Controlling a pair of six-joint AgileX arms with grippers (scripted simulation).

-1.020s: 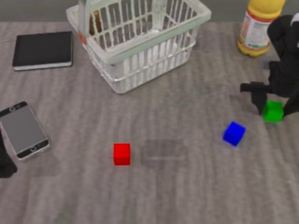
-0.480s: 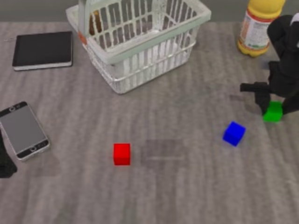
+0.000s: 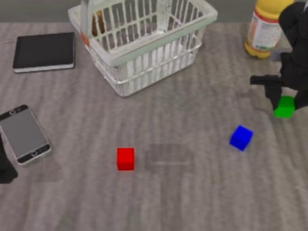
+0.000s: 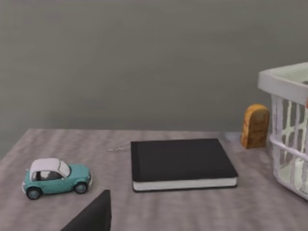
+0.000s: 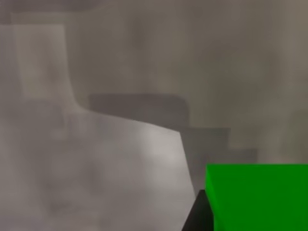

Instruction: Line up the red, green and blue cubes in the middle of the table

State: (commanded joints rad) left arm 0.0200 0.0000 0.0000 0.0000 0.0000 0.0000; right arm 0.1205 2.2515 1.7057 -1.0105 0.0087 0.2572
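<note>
My right gripper (image 3: 287,102) is shut on the green cube (image 3: 284,107) at the table's far right, holding it a little above the grey table (image 3: 192,202). In the right wrist view the green cube (image 5: 257,197) sits against a dark finger (image 5: 197,216). The blue cube (image 3: 241,137) lies tilted to the left of it, nearer the front. Left of the table's middle rests the red cube (image 3: 125,159). My left gripper (image 3: 5,169) is parked at the left edge.
A white basket (image 3: 159,42) stands at the back middle, a black notebook (image 3: 44,51) at the back left, a phone (image 3: 24,134) at the left. A yellow bottle (image 3: 263,31) stands behind my right gripper. A teal toy car (image 4: 55,177) sits near the notebook (image 4: 180,163).
My right gripper closed round the green cube and rose with it, drifting slightly toward the back of the table. The red and blue cubes stayed put.
</note>
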